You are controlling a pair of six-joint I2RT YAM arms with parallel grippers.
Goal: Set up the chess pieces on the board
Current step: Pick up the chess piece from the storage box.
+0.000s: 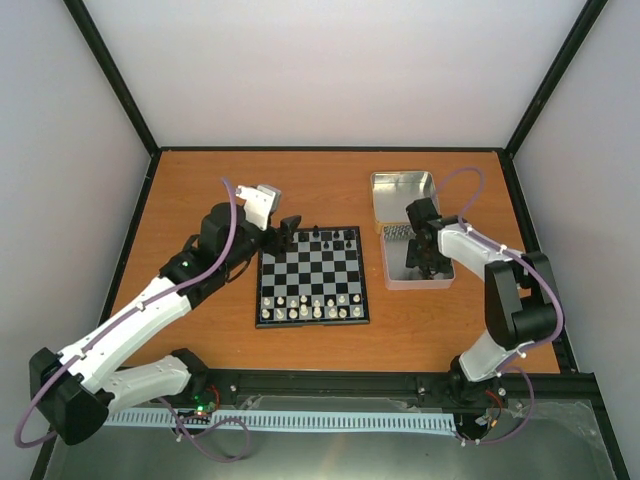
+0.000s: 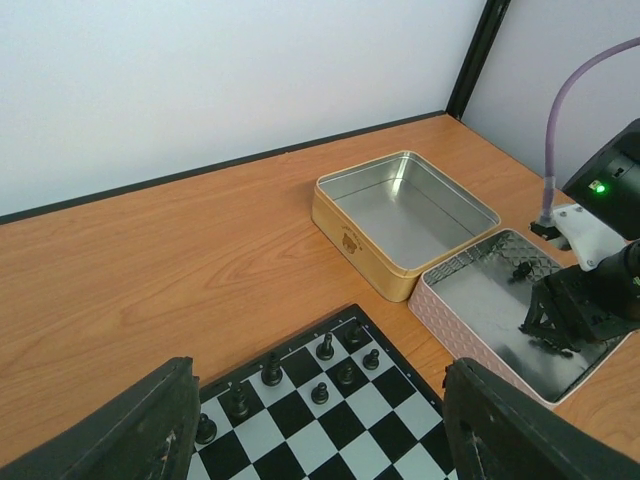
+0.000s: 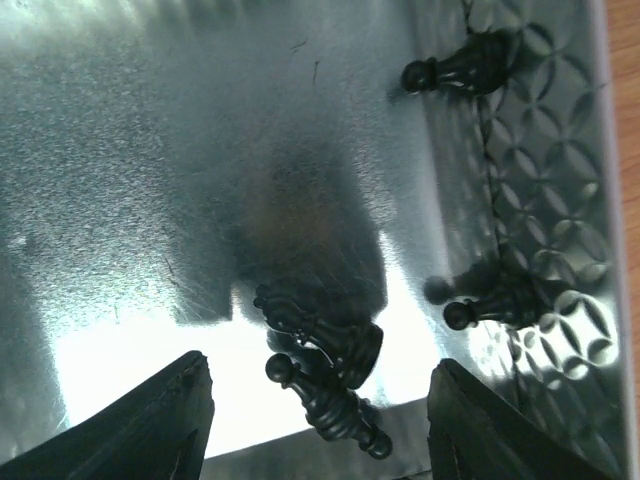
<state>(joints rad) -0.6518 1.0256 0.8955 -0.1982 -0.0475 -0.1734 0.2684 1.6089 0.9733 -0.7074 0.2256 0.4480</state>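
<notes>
The board [image 1: 312,272] lies mid-table, with several black chess pieces [image 1: 335,238] on its far rows. My left gripper [image 1: 285,232] hovers over the board's far left corner, open and holding nothing. In the left wrist view its fingers [image 2: 130,430] frame the board [image 2: 300,430] and several standing black pieces [image 2: 325,347]. My right gripper [image 1: 418,262] is down inside the nearer tin [image 1: 440,280]. In the right wrist view it [image 3: 320,420] stands open astride two black pieces lying crossed on the tin floor [image 3: 325,330], touching neither. Two more pieces [image 3: 465,68] [image 3: 495,305] lie by the patterned wall.
White pieces [image 1: 310,305] fill the board's two near rows. A second, gold-sided tin [image 1: 403,195] [image 2: 400,215] with nothing in it sits behind the nearer tin [image 2: 490,310], touching it. Black frame posts and white walls bound the wooden table [image 1: 200,190].
</notes>
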